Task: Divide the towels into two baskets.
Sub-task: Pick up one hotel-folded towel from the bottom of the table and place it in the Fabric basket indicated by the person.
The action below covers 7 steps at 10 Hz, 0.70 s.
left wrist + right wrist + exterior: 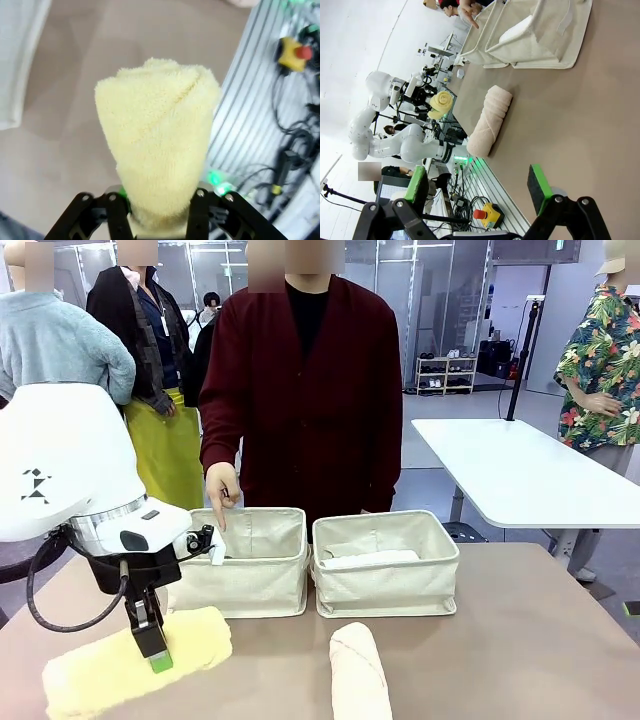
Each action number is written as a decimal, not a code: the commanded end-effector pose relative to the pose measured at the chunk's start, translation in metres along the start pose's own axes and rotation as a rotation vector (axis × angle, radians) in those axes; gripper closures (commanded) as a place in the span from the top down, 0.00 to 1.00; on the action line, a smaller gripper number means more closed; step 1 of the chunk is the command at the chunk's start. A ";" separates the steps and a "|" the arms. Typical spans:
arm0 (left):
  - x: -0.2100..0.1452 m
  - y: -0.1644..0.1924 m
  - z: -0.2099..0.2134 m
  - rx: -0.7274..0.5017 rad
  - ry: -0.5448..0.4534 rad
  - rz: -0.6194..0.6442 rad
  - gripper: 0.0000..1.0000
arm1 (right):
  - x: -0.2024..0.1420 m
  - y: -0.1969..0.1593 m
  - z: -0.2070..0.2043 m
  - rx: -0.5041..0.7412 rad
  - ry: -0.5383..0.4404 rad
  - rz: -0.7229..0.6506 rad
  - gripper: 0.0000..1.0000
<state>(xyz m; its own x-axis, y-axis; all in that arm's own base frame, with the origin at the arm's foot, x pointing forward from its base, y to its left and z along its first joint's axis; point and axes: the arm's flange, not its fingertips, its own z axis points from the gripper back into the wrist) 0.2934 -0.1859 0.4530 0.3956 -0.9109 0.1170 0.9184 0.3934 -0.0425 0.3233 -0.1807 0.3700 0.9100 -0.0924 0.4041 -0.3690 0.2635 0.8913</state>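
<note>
Left gripper: my left gripper point(155, 652) points down over the near-left part of the brown worktop point(520, 640). It is clamped on the pale yellow rolled terry towel point(130, 665).
Grip detail: in the left wrist view the roll rises from between my two black fingers point(117, 212), and its sides are pinched in where they meet it.
Yellow towel, place: it hangs slantwise near the near-left corner of the worktop, close to the near edge.
Yellow towel, height: it hangs clear above the worktop, held up by my left gripper.
Right gripper: my right gripper point(477, 187) has its jaws wide apart with nothing between the green pads, and it looks out over bare worktop.
Pinkish towel: the pale pinkish cream rolled terry towel point(358, 675) lies on the worktop near the middle. It is in front of the right-hand basket and apart from it, with one end toward me.
Baskets: the two cream canvas soft-sided bins stand side by side at the far middle, almost touching. They are the left-hand basket point(250, 585) and the right-hand basket point(385, 590).
White towel: the white rolled terry towel point(368, 560) lies inside the right-hand basket, along its length.
Person: a person in a dark red cardigan stands behind the baskets. The person's hand point(222, 490) is at the far rim of the left-hand basket, index finger pointing down into it.
</note>
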 end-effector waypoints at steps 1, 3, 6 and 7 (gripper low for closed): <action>0.017 -0.010 0.024 0.238 -0.010 -0.231 0.40 | -0.003 0.004 0.002 0.002 0.013 0.006 1.00; 0.065 0.020 0.050 0.300 -0.002 -0.387 0.40 | -0.003 0.004 0.002 0.002 0.013 0.006 1.00; 0.124 0.081 0.068 0.440 0.001 -0.559 0.40 | -0.003 0.004 0.002 0.002 0.013 0.006 1.00; 0.137 0.096 0.071 0.468 0.017 -0.612 0.40 | -0.003 0.004 0.002 0.002 0.013 0.006 1.00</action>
<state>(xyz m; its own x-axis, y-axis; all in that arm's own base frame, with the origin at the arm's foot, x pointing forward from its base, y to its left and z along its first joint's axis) 0.4209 -0.2617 0.5285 -0.1307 -0.9913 -0.0181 0.8967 -0.1260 0.4243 0.3234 -0.1804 0.3700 0.9102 -0.0916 0.4039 -0.3690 0.2635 0.8913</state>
